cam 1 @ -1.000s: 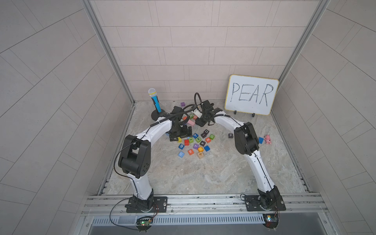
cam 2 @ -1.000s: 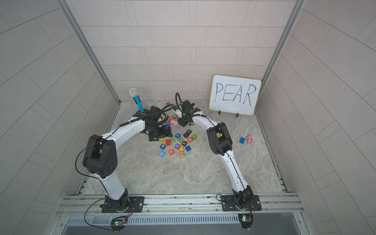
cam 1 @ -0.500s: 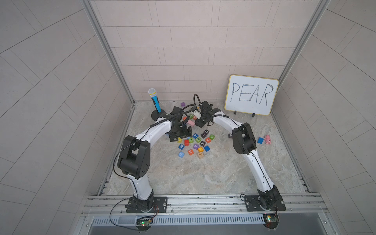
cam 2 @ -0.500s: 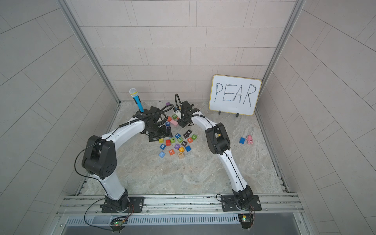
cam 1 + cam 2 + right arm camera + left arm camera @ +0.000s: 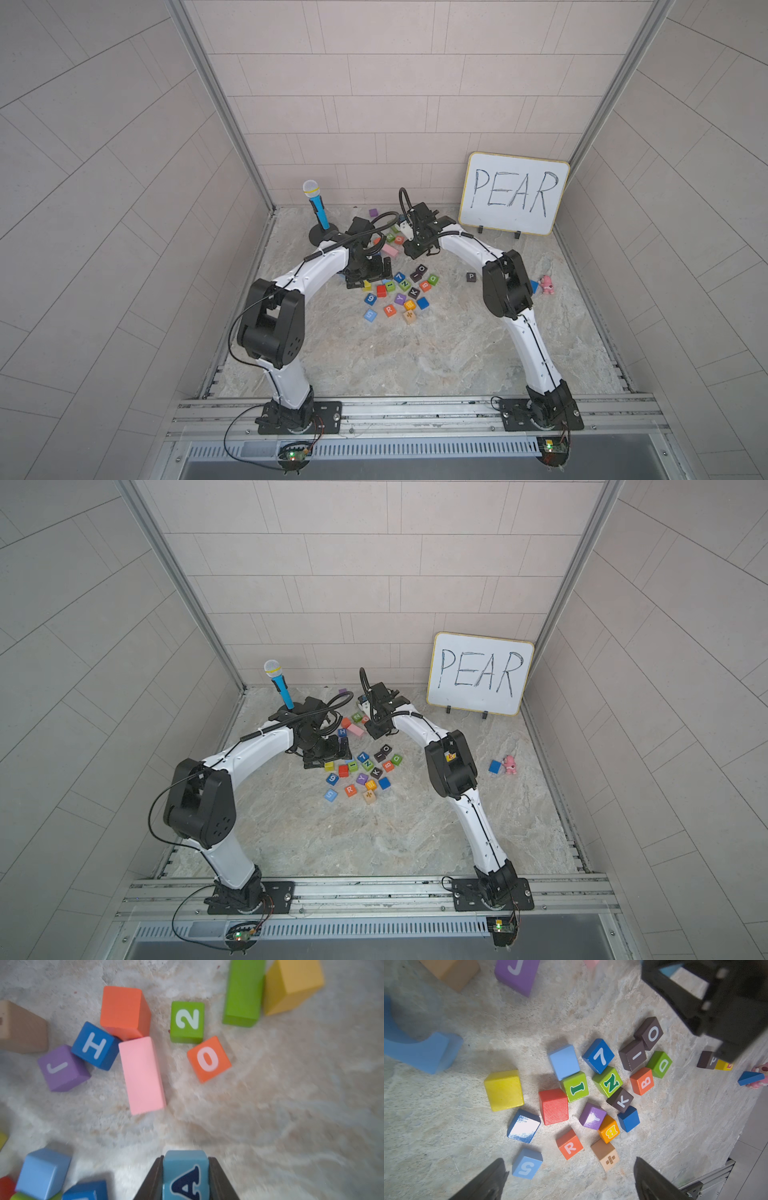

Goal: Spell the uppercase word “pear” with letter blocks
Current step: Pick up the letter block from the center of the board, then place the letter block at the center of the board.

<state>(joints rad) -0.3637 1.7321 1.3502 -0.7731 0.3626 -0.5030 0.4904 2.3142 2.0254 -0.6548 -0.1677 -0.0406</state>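
While right end effector (image 5: 186, 1157) pinches one A block (image 5: 185, 1180), left end effector (image 5: 568, 1162) spread

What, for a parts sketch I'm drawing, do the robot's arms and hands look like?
Both arms match: the left arm and right arm have smooth white tubular links between bulky black joint housings, on black base plates. A thin black cable runs along each, looping free near the wrist. The left hand and right hand are black, with flat dark fingers tapering toward the tips.
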